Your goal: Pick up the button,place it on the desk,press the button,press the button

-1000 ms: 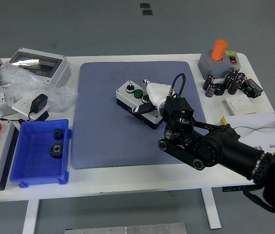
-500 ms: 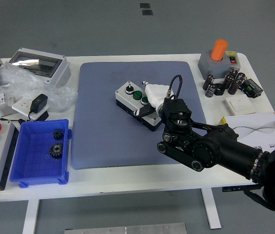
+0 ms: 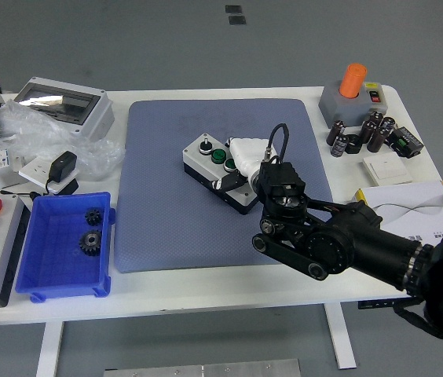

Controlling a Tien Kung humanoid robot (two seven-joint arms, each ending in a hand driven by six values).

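Button box (image 3: 215, 169) sits on the blue mat (image 3: 166, 204) mid-counter — we're at the picking-up step. Right robot hand (image 3: 241, 161) rests over its buttons, can't tell finger pose. Next up — grip the box and lift it.

Mat (image 3: 166, 204): blue-grey, matt, finely dimpled like rubber or foam.
Button box (image 3: 206, 161): smooth plastic, pale lid over black base, glossy green caps.
Right hand (image 3: 247, 157): smooth white plastic shell; arm matt black.
Bin (image 3: 45, 271): shiny blue plastic.
Gears (image 3: 90, 239): dark dull metal.
Bag (image 3: 17, 129): crinkled clear plastic film.
Table (image 3: 206, 287): smooth white top.
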